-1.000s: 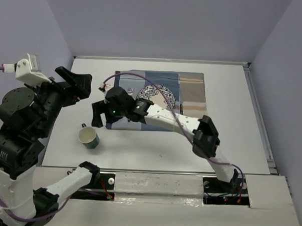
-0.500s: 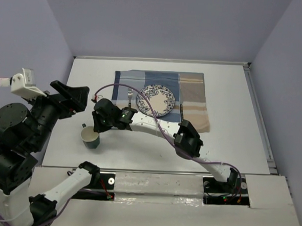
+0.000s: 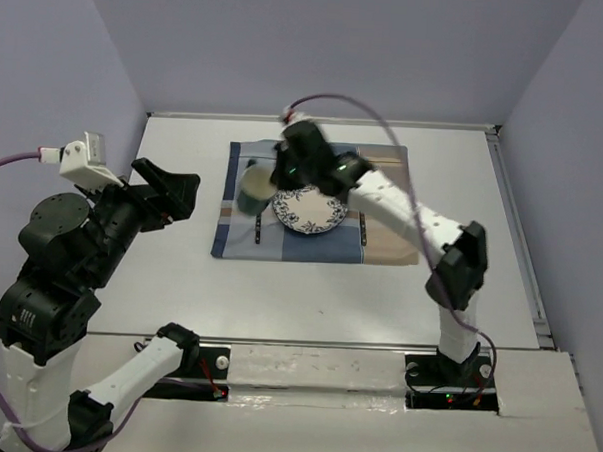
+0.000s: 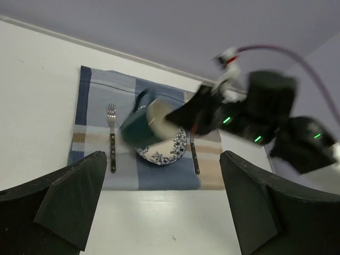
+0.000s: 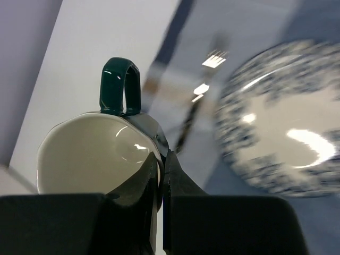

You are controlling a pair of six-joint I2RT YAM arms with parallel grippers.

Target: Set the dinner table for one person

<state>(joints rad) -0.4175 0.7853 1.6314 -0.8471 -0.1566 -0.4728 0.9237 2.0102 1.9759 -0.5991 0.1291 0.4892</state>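
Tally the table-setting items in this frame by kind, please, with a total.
dark green ceramic mug with cream inside: 1
round blue-and-white patterned plate: 1
metal fork with dark handle: 1
dark-handled table knife: 1
blue-and-tan plaid cloth placemat: 1
Total: 5

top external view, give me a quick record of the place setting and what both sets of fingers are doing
mug: dark green, cream inside, tilted, seemingly lifted over the placemat's left part
right fingers: shut on the mug's rim
left fingers: open, holding nothing, off to the left of the mat
plate: blue-patterned, mid-placemat
fork: on the placemat, left of the plate
knife: on the placemat, right of the plate
placemat: blue-and-tan plaid, flat on the dinner table
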